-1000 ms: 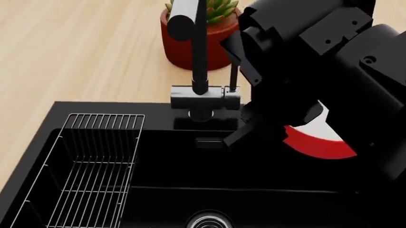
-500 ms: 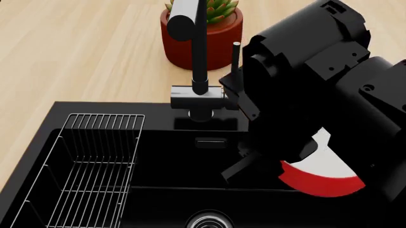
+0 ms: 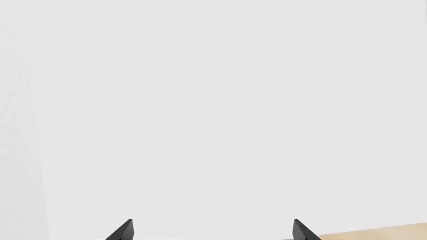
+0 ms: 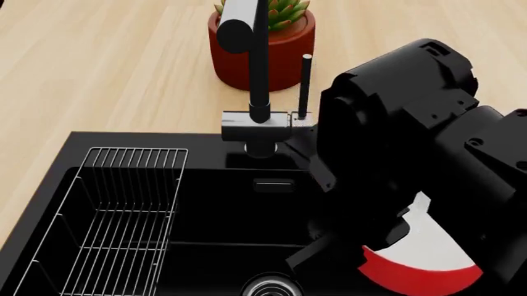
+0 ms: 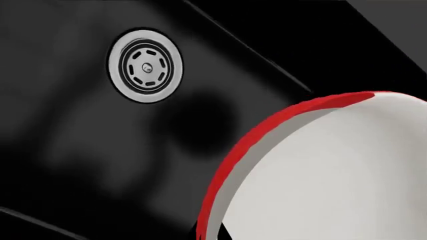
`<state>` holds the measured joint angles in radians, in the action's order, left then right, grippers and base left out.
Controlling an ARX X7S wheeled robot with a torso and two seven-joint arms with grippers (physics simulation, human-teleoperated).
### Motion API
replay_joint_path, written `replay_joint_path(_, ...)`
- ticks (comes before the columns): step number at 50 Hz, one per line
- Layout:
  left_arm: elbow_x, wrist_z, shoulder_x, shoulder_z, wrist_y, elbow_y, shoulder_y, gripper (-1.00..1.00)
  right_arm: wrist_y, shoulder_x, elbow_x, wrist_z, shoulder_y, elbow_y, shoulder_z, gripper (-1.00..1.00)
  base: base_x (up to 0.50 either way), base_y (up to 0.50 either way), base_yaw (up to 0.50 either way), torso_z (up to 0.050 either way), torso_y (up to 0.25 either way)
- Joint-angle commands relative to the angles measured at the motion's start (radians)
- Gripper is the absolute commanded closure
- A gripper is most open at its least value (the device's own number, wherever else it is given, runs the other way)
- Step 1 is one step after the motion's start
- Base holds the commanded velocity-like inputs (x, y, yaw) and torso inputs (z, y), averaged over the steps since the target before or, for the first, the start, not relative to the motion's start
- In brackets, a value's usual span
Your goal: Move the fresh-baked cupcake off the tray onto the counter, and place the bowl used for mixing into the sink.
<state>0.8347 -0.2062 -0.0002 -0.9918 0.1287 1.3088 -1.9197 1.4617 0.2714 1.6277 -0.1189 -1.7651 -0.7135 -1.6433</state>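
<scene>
The bowl [image 4: 421, 266], red outside and white inside, hangs tilted inside the black sink [image 4: 206, 203], over its right half. My right gripper [image 5: 212, 234] is shut on the bowl's rim [image 5: 230, 165], one finger on each side of it. In the head view the bulky right arm hides most of that gripper. The round metal drain [image 5: 145, 65] lies on the sink floor [image 5: 67, 150], off to one side of the bowl. My left gripper [image 3: 213, 231] stands open and empty, facing a blank pale wall. The cupcake and the tray are out of view.
A black faucet [image 4: 259, 80] rises at the sink's back edge, with a red plant pot [image 4: 276, 58] behind it on the wooden counter [image 4: 99, 74]. A wire rack [image 4: 123, 222] fills the sink's left part. The drain [image 4: 268, 288] shows at the view's bottom edge.
My right arm has gone down and toward the near side, carrying the bowl lower into the sink. The faucet lever, partly hidden before, now shows in full.
</scene>
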Motion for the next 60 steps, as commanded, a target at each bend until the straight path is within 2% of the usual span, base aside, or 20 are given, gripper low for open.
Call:
replay_joint_path(1, -0.021, 0.0, -0.001, 0.013, -0.028, -0.001, 0.001, -1.0, 0.011, 0.01, 0.081, -0.025, 0.027, 0.012, -0.109, 1.0, 0.0, 0.0, 0.0, 0.0, 0.0)
replay_joint_path(17, -0.011, -0.002, -0.001, 0.0, -0.031, -0.001, 0.001, -1.0, -0.004, 0.01, 0.099, -0.024, 0.07, -0.008, -0.132, 1.0, 0.0, 0.0, 0.0, 0.001, 0.001)
replay_joint_path(60, 0.004, -0.001, 0.0, -0.02, -0.033, -0.001, -0.001, -1.0, -0.104, -0.083, -0.054, 0.201, 0.199, -0.187, -0.251, 1.0, 0.0, 0.0, 0.0, 0.0, 0.0)
